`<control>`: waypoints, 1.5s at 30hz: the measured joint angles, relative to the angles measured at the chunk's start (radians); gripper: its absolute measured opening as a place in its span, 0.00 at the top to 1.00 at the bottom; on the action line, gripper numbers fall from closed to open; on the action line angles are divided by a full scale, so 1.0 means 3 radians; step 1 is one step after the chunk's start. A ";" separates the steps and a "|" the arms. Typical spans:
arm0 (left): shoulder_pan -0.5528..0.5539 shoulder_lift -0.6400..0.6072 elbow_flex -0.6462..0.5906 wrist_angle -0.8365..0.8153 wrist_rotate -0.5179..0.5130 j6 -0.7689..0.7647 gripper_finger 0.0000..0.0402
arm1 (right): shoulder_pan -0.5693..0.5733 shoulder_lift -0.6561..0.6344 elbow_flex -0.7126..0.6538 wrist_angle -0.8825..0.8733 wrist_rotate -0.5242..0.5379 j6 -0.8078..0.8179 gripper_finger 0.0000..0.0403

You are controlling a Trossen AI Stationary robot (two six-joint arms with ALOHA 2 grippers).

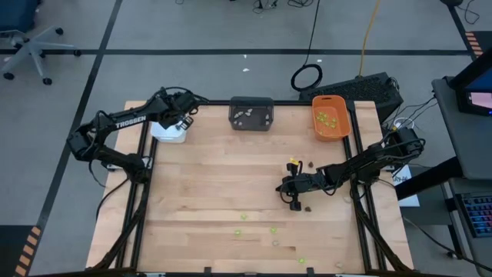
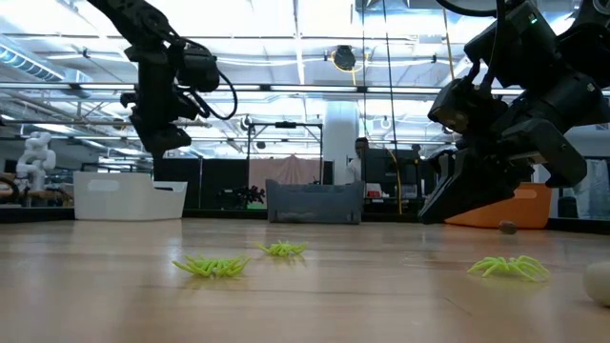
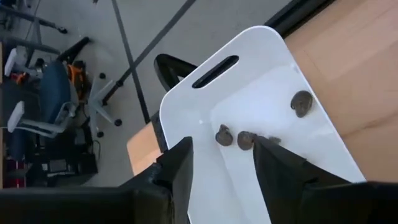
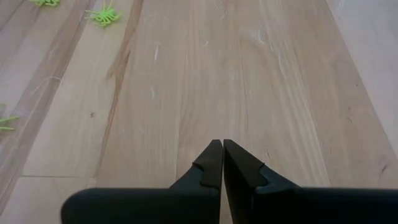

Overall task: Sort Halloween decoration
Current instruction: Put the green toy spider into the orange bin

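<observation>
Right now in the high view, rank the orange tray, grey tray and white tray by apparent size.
1. Grey tray and orange tray: look alike, unranked.
2. White tray: looks smallest, but the left arm hides part, so unsure.

grey floor with dark tape lines point(image 1: 192, 51), an office chair point(image 1: 27, 48), bright ceiling lights point(image 2: 286, 38).

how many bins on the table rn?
3, all along the far edge: white tray under the left gripper, dark grey tray mid, orange tray right. None seem hidden.

bare wood point(image 1: 215, 192) mid-table; green spiders point(image 1: 273, 230) litter front.
</observation>
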 joint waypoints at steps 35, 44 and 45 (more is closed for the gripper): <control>-0.3331 0.0594 0.0000 0.1501 -0.0494 -0.0882 0.60 | 0.0157 -0.0167 0.0755 -0.1591 -0.0043 0.0722 0.92; -0.3454 0.0772 0.0000 0.1591 -0.0631 -0.0922 0.60 | 0.0734 -0.0120 0.1240 -0.2043 -0.0287 0.0996 0.73; -0.3477 0.0771 0.0001 0.1608 -0.0600 -0.0940 0.60 | 0.0814 -0.0107 0.1239 -0.2038 -0.0281 0.1060 0.71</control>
